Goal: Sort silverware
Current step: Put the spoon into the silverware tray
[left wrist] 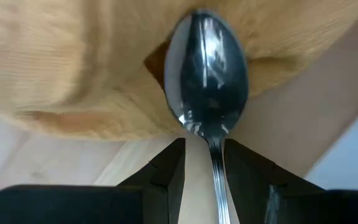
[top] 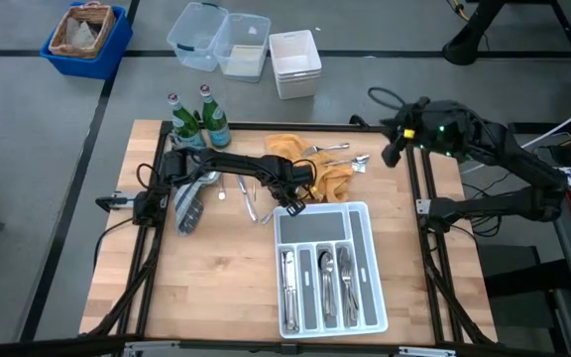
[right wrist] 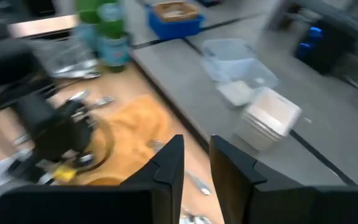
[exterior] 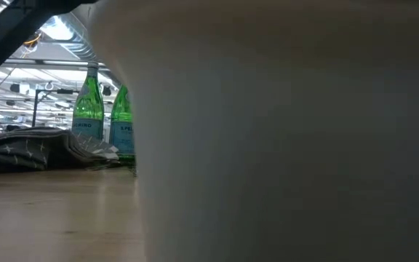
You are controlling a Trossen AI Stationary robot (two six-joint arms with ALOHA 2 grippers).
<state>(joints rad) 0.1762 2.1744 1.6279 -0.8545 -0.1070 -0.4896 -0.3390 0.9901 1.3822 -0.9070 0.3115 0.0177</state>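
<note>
High view, looking down: left gripper (top: 292, 203) reaching across the wooden table (top: 216, 288), hanging over the near edge of the yellow cloth (top: 310, 169), just beyond the far-left corner of the white tray (top: 363, 223). Right gripper (top: 393, 151) moving high over the right part of the table's far edge, well apart from the work. Sorted silverware (top: 330, 273) lying lengthwise in the tray's slots; loose silverware (top: 340, 157) resting on and beside the far part of the cloth. Two green bottles (top: 198, 121) standing at the far-left corner, a dark patterned cloth (top: 188, 203) lying near them. Clear tubs (top: 216, 40), a white container (top: 295, 64) and a blue basket (top: 85, 38) sitting on the floor beyond the table.

Low view, looking level: a pale blurred wall (exterior: 289, 138), too close to identify, filling most of the picture; the green bottles (exterior: 89, 109) and the dark cloth (exterior: 20, 153) showing on the left.

Left wrist view: gripper's fingers (left wrist: 166, 174) closing on the thin handle of a spoon (left wrist: 207, 71), jaws standing only narrowly apart, the bowl pointing forward over the yellow cloth (left wrist: 73, 56).

Right wrist view: right gripper (right wrist: 196, 163) standing slightly parted, holding nothing; the left arm (right wrist: 55, 130), the yellow cloth (right wrist: 126, 134) and the bottles (right wrist: 107, 34) appearing farther off, blurred.
</note>
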